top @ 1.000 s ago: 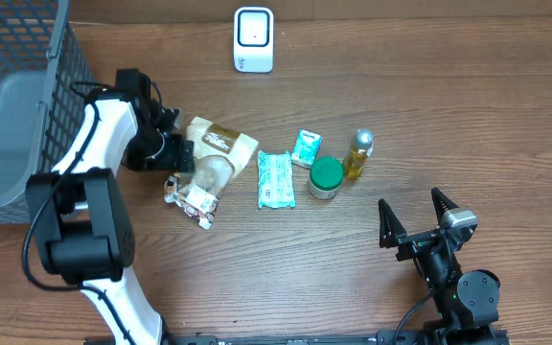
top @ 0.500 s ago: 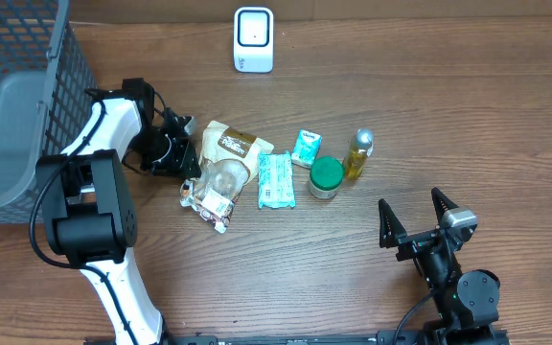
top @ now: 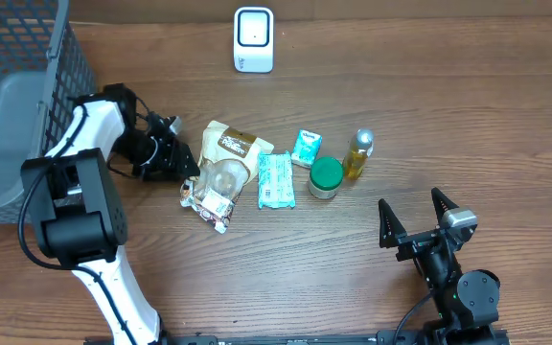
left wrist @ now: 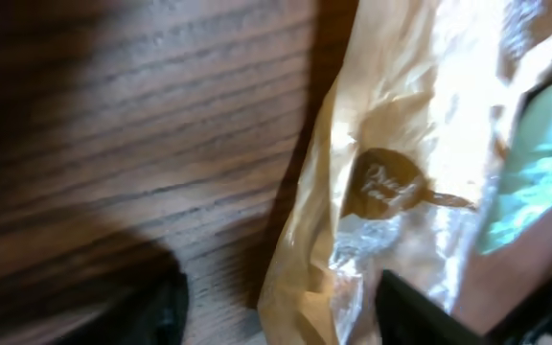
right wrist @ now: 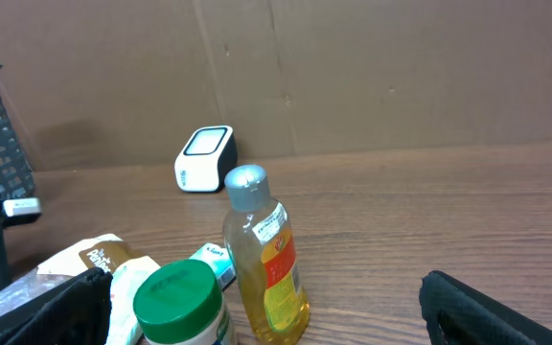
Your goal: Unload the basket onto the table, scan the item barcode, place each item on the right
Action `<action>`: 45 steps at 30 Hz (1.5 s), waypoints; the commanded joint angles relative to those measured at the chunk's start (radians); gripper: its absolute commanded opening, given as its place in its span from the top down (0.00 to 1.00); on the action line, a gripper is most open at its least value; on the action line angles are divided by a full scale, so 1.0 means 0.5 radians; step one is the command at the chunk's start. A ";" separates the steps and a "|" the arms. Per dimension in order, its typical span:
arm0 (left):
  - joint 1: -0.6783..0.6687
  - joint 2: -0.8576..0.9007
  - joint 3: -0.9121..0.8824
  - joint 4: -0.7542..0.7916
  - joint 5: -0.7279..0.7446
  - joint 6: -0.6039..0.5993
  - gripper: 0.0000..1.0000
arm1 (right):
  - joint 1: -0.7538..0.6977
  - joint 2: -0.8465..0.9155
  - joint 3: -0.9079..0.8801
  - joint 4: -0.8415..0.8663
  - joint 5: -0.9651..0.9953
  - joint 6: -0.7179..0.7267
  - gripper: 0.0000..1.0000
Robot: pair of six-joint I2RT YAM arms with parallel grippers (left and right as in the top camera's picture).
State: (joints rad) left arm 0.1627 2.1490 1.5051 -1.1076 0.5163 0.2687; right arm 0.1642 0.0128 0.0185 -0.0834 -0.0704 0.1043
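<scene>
The item nearest my left gripper [top: 182, 159] is a tan and clear bread bag [top: 226, 153] lying flat on the table. In the left wrist view the bag [left wrist: 401, 182] fills the right side and its crinkled edge lies between my open fingers [left wrist: 161, 311]; the left finger stands apart from it. The left gripper [left wrist: 281, 321] grips nothing. A white barcode scanner [top: 254, 39] stands at the table's far edge. My right gripper [top: 415, 226] rests open near the front right, with nothing in it, facing the other items.
A teal packet [top: 276, 179], a small teal box [top: 306, 148], a green-lidded jar [top: 326, 176] and an oil bottle [top: 358, 153] lie right of the bag. A grey wire basket [top: 8, 96] stands at the far left. The right wrist view shows the bottle [right wrist: 264, 259], jar [right wrist: 180, 302] and scanner [right wrist: 204, 158].
The bag has slid a little to the right. My left gripper narrowed on it, then opened again and drew back slightly left. The right arm has not moved.
</scene>
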 commanded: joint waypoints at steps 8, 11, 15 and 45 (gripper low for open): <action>-0.076 -0.091 0.002 0.018 0.237 0.198 0.00 | -0.005 -0.020 -0.021 0.006 0.018 -0.007 0.00; -0.117 -0.087 0.002 0.065 0.121 0.181 0.00 | -0.006 -0.020 -0.021 0.006 0.018 -0.007 0.00; -0.144 -0.087 0.002 0.108 0.022 0.104 0.00 | -0.006 -0.020 -0.021 0.006 0.018 -0.007 0.00; -0.149 -0.087 -0.483 0.492 0.150 0.030 0.28 | -0.006 -0.020 -0.021 0.006 0.018 -0.007 0.00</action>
State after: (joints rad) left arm 0.0937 2.0605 1.3151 -0.8253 0.6666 0.3099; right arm 0.1642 0.0128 0.0185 -0.0830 -0.0704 0.1043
